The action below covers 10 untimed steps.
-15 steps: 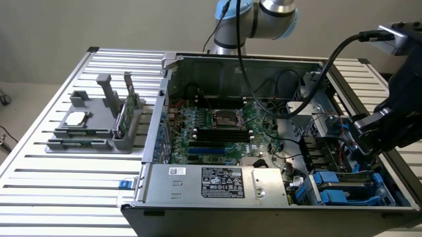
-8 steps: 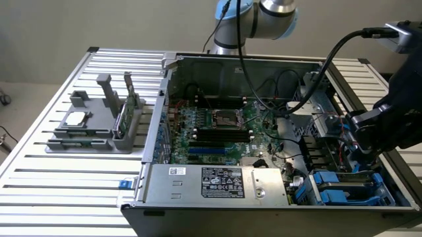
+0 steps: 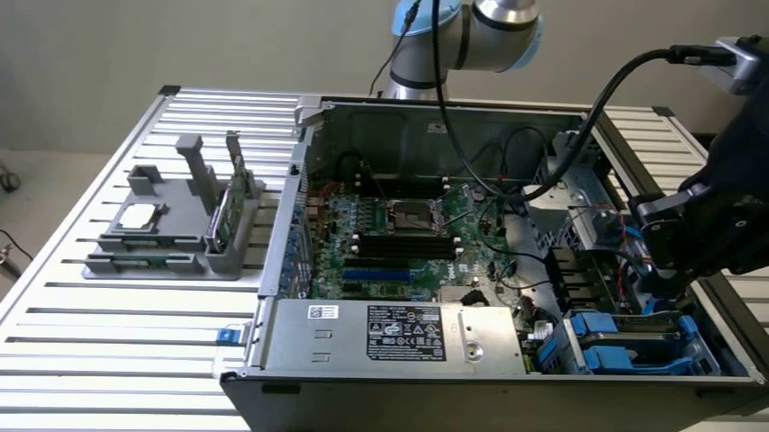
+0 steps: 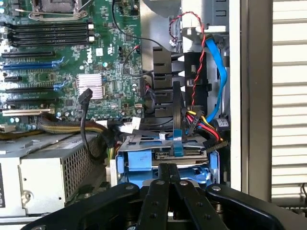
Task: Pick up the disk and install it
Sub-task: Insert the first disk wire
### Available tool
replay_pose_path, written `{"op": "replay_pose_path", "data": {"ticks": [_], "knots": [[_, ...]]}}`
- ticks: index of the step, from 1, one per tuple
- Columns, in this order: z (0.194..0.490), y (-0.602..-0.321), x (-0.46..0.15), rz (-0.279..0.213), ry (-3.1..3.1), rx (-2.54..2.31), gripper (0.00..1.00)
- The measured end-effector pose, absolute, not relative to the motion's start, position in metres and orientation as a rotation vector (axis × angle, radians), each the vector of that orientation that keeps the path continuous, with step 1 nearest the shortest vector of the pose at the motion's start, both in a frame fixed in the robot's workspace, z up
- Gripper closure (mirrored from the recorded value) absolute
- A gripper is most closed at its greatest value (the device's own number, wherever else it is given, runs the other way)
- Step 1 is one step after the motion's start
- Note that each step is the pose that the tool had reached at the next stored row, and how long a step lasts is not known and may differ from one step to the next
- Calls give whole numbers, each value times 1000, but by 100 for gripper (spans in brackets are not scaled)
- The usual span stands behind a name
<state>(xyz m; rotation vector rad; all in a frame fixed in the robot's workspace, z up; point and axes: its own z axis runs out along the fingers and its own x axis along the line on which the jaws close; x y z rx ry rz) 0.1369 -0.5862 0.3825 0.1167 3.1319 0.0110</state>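
Aluminium slats form the surface (image 3: 121,342), on which an open computer case (image 3: 481,396) is laid toward the edge at the exterior view's right. A green motherboard (image 3: 397,238) is seen across its floor, and a grey power supply (image 3: 397,333) along its near wall. A grey fixture (image 3: 168,252) is set near the surface's opposite edge. The disk (image 4: 144,160), framed in blue, is seated in the bay at the case's near corner, just beside the power supply. The claw (image 4: 168,168) is held over it, fingers drawn together at the carrier's edge; whether anything is pinched cannot be told.
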Motion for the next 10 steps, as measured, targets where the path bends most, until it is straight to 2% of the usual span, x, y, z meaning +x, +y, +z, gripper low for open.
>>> {"op": "replay_pose_path", "data": {"ticks": [10], "knots": [[384, -586, 137, 11, 3114, 352, 89]]}}
